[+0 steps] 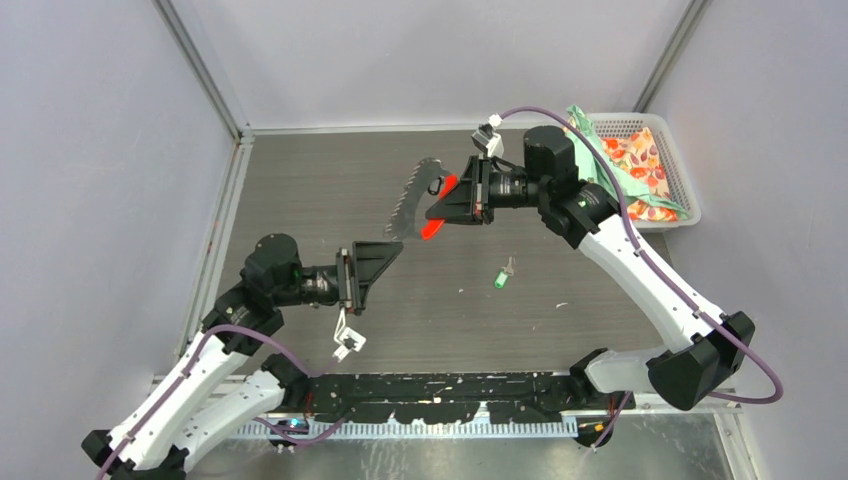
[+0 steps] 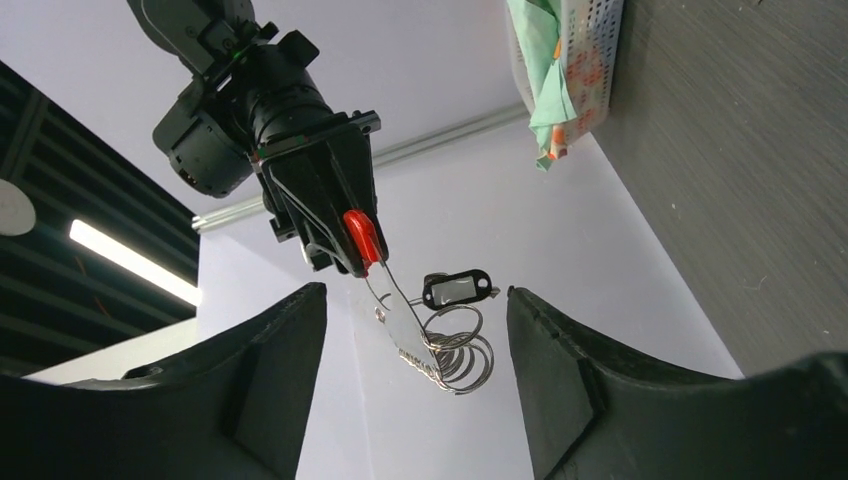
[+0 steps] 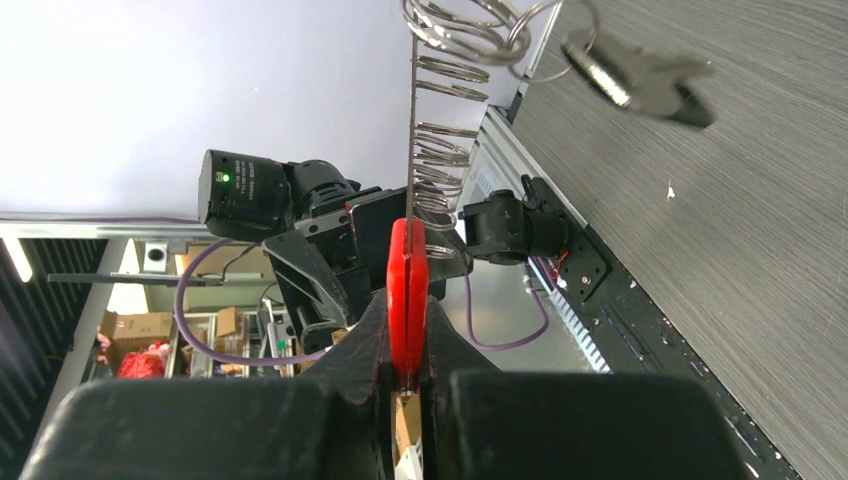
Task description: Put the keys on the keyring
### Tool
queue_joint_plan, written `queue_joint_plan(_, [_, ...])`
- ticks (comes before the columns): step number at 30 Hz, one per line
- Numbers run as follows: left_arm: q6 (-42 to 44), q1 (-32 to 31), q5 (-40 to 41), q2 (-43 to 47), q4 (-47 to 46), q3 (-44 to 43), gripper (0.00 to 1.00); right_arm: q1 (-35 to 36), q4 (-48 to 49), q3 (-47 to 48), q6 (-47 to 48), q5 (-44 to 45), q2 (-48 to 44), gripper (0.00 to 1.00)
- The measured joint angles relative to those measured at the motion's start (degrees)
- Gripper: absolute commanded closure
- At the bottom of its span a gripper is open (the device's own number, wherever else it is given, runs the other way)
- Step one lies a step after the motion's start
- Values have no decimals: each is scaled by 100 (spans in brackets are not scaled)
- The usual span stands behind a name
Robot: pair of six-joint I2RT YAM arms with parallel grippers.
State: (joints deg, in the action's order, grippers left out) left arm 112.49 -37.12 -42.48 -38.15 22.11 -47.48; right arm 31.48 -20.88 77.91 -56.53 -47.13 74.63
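Keyring (image 1: pixel 412 203) pinched by right claw (image 1: pixel 438 209), left claw (image 1: pixel 382 272) spread, basket (image 1: pixel 688 192) seemingly holding cloth (image 1: pixel 640 162).

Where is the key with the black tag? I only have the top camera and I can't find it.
Observer: The left wrist camera shows the black-tagged key in the air, right against the keyring's wire coils.
Operator: Is the red bit squeezed properly?
Observer: Yes. In the right wrist camera, the right gripper is shut on the red tab, pinched edge-on between its fingers.
Operator: What about the left gripper?
Observer: The left wrist camera shows the left gripper open and holding nothing, with the coils hanging beyond it.
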Motion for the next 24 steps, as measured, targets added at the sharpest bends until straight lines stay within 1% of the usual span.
queue_joint_plan(3, [136, 0, 42, -39, -59, 26, 42, 0, -17, -2, -2, -2, 0, 99])
queue_joint_plan(8, [254, 0, 232, -101, -140, 50, 46, 0, -22, -7, -26, -2, 0, 99])
queue_joint_plan(10, [313, 0, 297, -118, -208, 52, 50, 0, -22, -11, -39, -7, 0, 99])
queue_joint_plan(14, [389, 0, 437, -136, -214, 103, 51, 4, -24, -13, -55, -13, 0, 99])
queue_joint_plan(16, [402, 0, 496, -133, -214, 118, 54, 7, -24, -15, -61, -15, 0, 99])
queue_joint_plan(21, [426, 0, 531, -122, -223, 133, 70, 17, -44, -55, -61, -13, 0, 99])
queue_joint_plan(24, [407, 0, 540, -120, -280, 140, 82, 17, -133, -68, -37, -11, 0, 99])
